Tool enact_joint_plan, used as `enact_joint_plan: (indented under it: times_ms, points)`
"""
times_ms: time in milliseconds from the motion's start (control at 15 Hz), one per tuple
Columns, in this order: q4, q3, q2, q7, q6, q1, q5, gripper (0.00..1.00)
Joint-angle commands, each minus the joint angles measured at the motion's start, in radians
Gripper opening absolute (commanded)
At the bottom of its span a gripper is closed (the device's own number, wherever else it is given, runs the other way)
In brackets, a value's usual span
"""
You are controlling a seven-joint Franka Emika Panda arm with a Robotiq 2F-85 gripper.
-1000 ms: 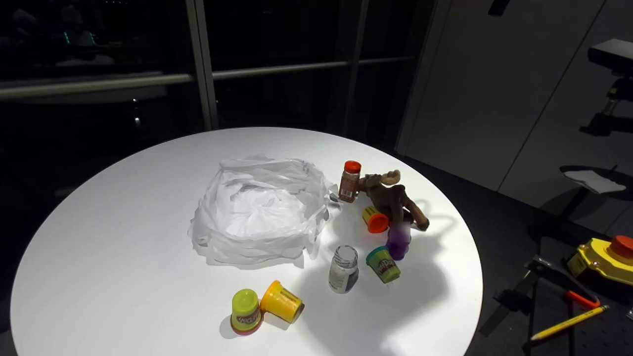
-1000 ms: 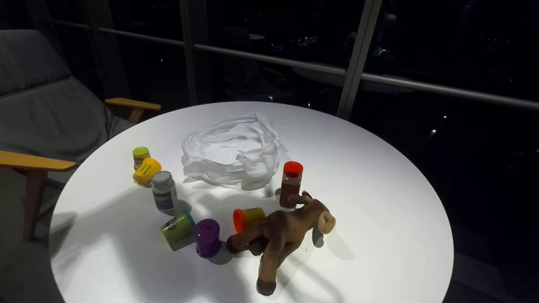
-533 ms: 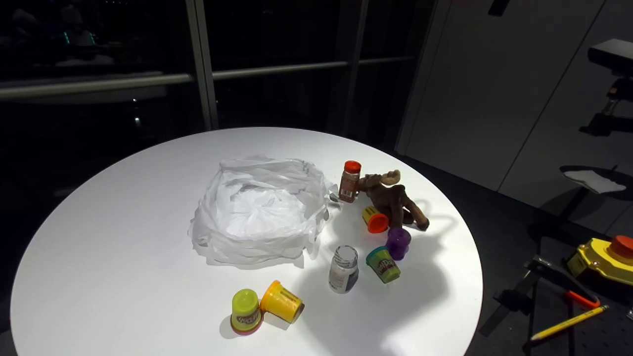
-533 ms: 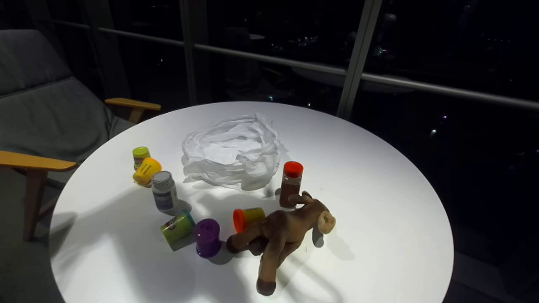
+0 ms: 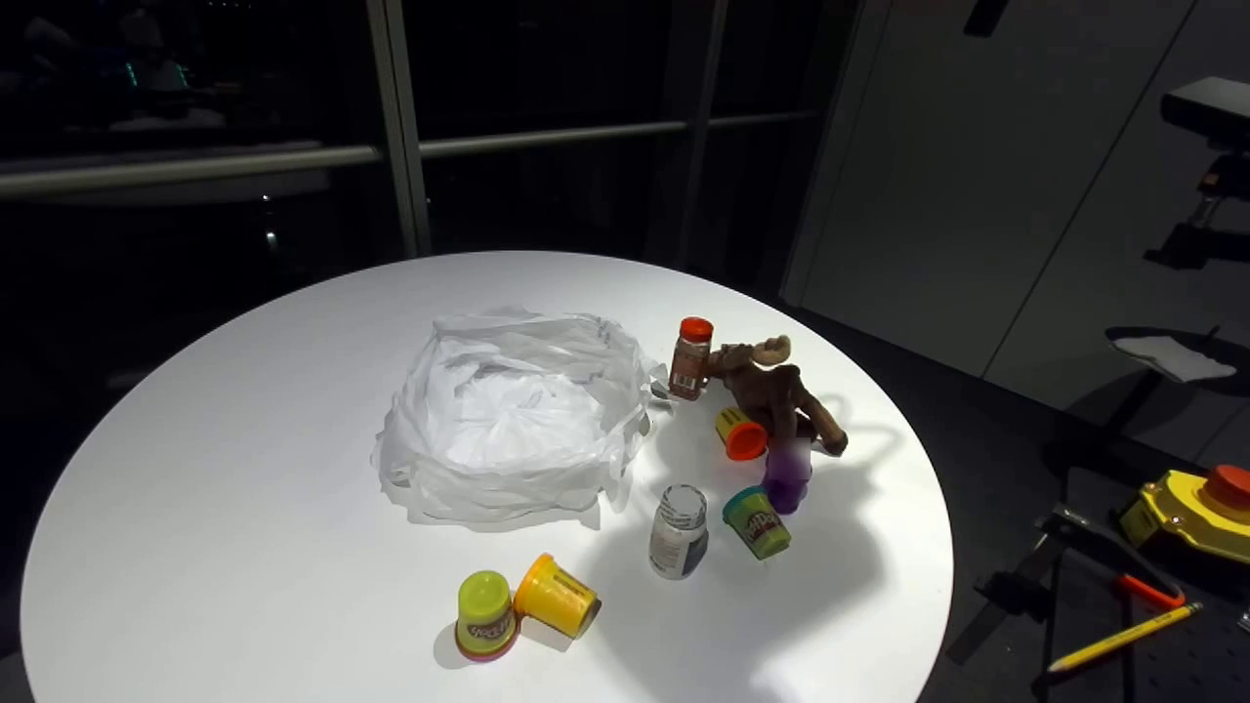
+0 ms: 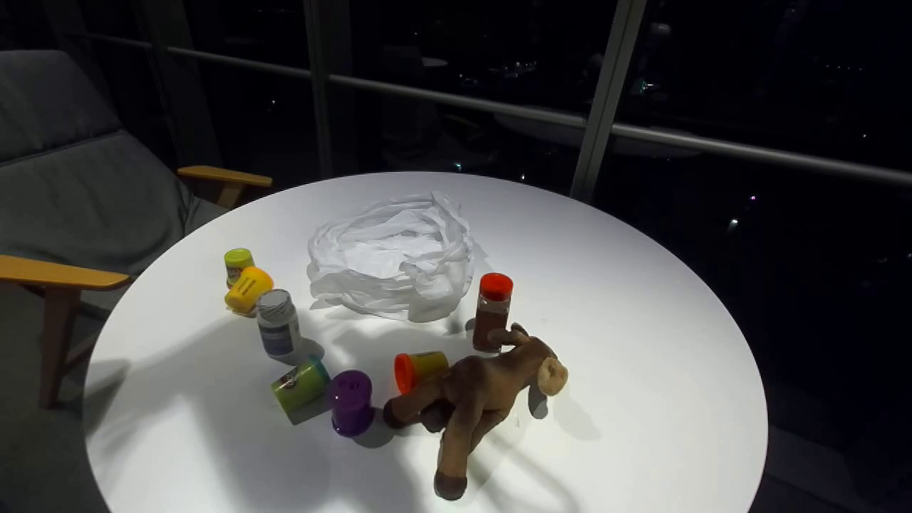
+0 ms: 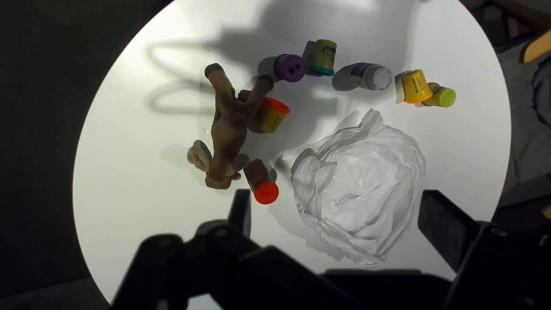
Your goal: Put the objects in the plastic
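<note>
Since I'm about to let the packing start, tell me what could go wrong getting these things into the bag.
The plastic bag is thin and crumpled, so the claw might snag its walls or drag it along. The yellow tub lies on its side right beside the upright lime-green tub; a grasp may roll one or topple the other. The other yellow tub lies close by the brown plush, so reaching for it could jostle both.

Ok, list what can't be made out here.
Gripper: its rear, cut off by the wrist view's bottom edge.
Lime-topped cup: base partly hidden by the yellow cup in an exterior view.
Purple cup: its top, blurred in an exterior view.
Plastic bag: its print, too small to read in the wrist view.
</note>
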Motion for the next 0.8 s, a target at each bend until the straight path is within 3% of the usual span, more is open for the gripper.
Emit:
enact_joint_plan:
  times_ms: [0,200,600,733]
  points:
    - [-0.027,0.039,0.030,0.003,0.028,-0.026,0.001,1.00]
    - [-0.117,0.080,0.055,0.048,0.187,-0.021,-0.027,1.00]
    - [-0.305,0.159,0.165,0.090,0.678,-0.001,-0.028,1.00]
    - [-0.335,0.181,0.224,0.110,0.788,0.004,-0.039,1.00]
